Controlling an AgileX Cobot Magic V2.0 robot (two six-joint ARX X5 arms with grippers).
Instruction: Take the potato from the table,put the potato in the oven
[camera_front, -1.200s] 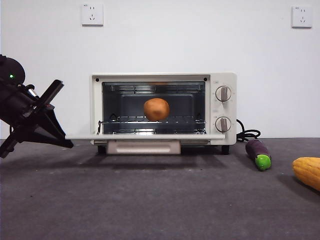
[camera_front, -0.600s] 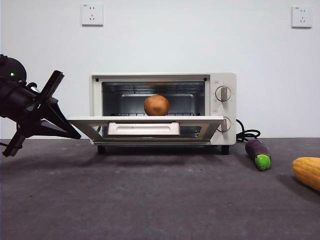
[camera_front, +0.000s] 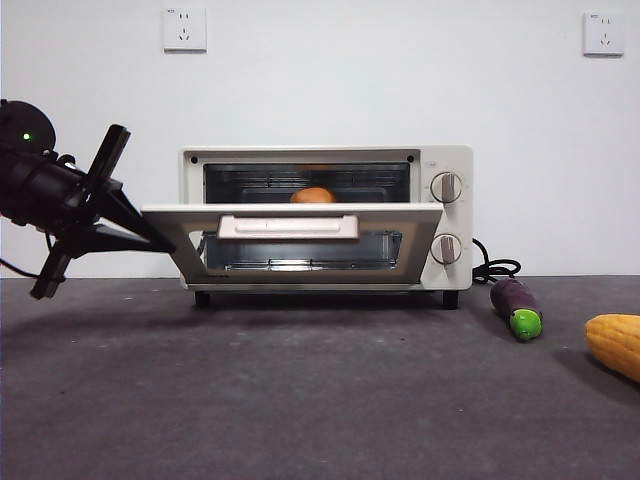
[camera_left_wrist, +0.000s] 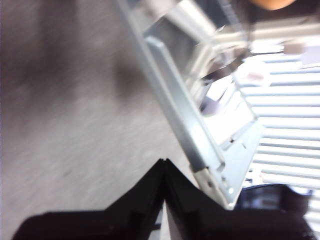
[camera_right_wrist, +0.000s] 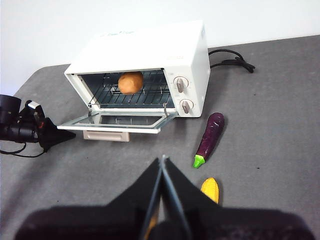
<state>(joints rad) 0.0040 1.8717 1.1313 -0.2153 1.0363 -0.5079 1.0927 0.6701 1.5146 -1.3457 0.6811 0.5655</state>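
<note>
The potato rests on the rack inside the cream-white oven. Only its top shows over the half-raised door in the front view. From above it is plain on the rack, the potato deep in the oven. My left gripper is shut, its tip under the door's left corner. The left wrist view shows the door's metal edge close by and a sliver of potato. My right gripper hangs shut, high above the table.
A purple eggplant lies right of the oven, with a yellow corn cob further right at the frame edge. The oven's black cord coils behind the eggplant. The left arm reaches in from the left.
The oven door has swung up from flat to about half shut. My left gripper's tip has risen with it under the left corner. The door now covers most of the potato.
</note>
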